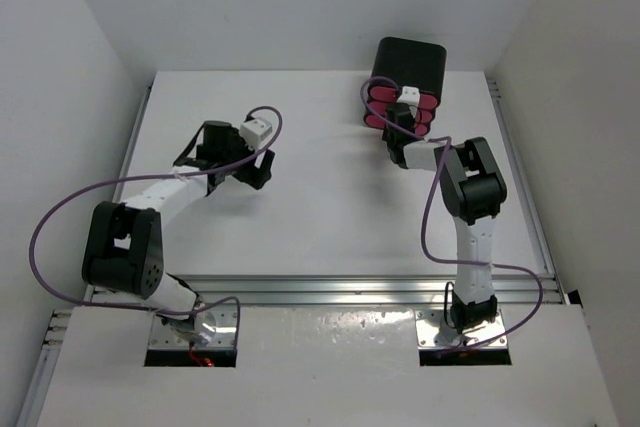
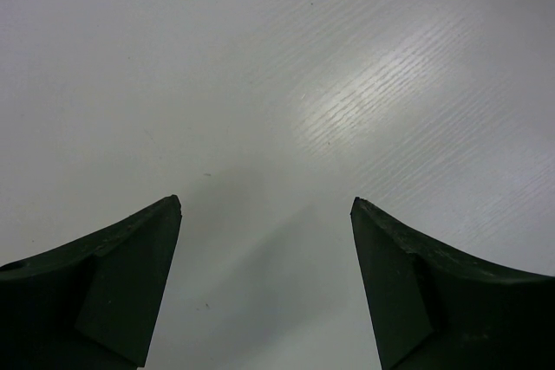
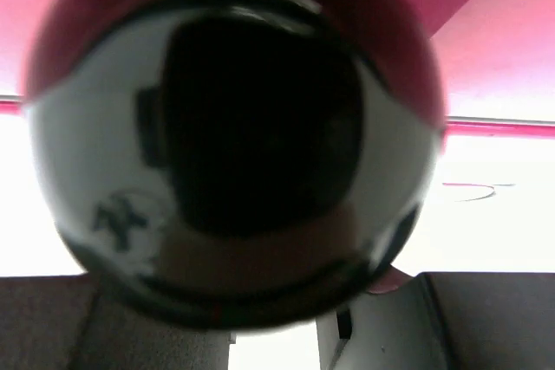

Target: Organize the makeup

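Two pincers are seen: the left pincer (image 2: 266, 204) is held wide open above the desk (image 1: 320, 147), towards its left edge. The right pincer (image 1: 398, 129) is closed on a shiny round knob (image 3: 238, 145) of a pink drawer (image 1: 385, 107) in the black box (image 1: 410, 62) at the far right corner. The makeup is not visible in any view.

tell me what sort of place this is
Probably a robot lab test cell: a white table boxed in by plain white walls, a left arm and right arm bolted at its near edge, a black box with pink drawers.
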Controlling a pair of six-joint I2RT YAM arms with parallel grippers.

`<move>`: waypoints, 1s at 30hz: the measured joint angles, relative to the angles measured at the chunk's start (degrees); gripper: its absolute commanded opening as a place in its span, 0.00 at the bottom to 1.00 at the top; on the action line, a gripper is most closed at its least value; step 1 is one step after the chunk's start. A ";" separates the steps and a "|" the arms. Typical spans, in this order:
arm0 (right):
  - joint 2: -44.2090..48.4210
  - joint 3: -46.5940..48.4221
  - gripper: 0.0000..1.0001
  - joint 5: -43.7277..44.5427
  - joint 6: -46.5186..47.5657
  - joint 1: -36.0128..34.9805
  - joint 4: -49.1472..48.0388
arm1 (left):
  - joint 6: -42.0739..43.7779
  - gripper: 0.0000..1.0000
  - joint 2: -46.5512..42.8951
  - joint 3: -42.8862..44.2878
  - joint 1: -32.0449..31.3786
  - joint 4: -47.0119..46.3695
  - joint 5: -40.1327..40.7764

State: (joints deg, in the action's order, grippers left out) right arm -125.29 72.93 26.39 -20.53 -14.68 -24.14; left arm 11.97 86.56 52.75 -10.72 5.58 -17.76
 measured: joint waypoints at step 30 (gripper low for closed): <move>50.99 -30.08 1.00 -3.08 -14.53 16.57 37.83 | -5.68 0.85 0.42 -4.83 -0.04 -3.58 -0.04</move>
State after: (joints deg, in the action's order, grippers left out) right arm -74.30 42.85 23.31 -35.07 1.89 13.69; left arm 6.28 86.98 47.92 -10.76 2.00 -17.80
